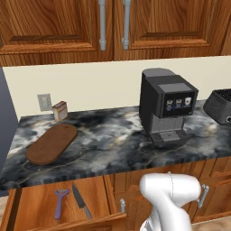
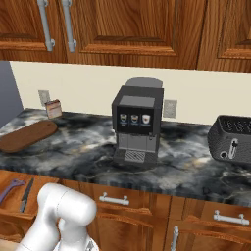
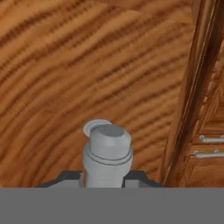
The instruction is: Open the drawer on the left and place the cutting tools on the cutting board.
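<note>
The arm [image 1: 169, 198] is glossy white, built of rounded, tube-like segments. In the left base view its top is a smooth bulbous joint housing with a thin dark seam line down the front. In the right base view the same white shell curves like an elbow. Two dark finger tips [image 3: 65, 177] show in the hand view.

Even, soft rendered light throughout, faint shadows, no glare, slightly coarse textures.
</note>
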